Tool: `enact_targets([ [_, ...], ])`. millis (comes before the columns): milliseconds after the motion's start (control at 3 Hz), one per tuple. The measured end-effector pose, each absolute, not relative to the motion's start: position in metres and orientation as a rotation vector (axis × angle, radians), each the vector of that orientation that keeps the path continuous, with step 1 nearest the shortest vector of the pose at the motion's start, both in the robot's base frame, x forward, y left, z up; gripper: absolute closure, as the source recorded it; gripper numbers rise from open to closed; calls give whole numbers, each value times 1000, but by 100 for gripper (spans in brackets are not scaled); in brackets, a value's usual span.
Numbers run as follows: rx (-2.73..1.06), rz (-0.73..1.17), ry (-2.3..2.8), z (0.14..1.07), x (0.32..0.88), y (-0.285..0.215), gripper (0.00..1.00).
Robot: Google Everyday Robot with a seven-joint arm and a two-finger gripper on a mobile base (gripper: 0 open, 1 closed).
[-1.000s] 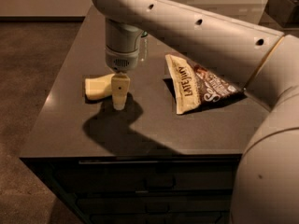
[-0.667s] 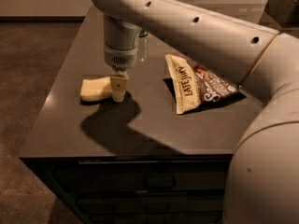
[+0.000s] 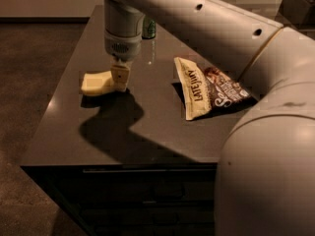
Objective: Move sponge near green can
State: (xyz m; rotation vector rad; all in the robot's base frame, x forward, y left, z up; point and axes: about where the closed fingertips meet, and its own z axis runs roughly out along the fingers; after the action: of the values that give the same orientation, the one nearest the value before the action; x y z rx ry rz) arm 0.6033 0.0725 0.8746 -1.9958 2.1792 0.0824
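Sponge [image 3: 98, 82] is being met at its three-o'clock end by the hand [image 3: 120, 77], at the worktop's [image 3: 147, 132] nine o'clock. Whether it is being gripped cannot be told. Carrying toward the green can [image 3: 148, 28], at twelve o'clock, is still to be done.

The arm [image 3: 211, 21] reaches from near right to far left. Its gripper [image 3: 119, 81] hangs at left, pointing straight down.

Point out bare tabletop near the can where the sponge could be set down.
Bare table runs between the sponge and chip bag, back to the can, and along the front edge. The gripper sits at the sponge's bag-side end. Crowded on the far side: bag and arm.
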Motion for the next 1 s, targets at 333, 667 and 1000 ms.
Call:
enact_targets([
  [333,-1872,74,2244,896,619,57,100],
  [667,-1847,74,2243,900,624,57,100],
  [1000,-1801,59,2267,901,621,52,100],
])
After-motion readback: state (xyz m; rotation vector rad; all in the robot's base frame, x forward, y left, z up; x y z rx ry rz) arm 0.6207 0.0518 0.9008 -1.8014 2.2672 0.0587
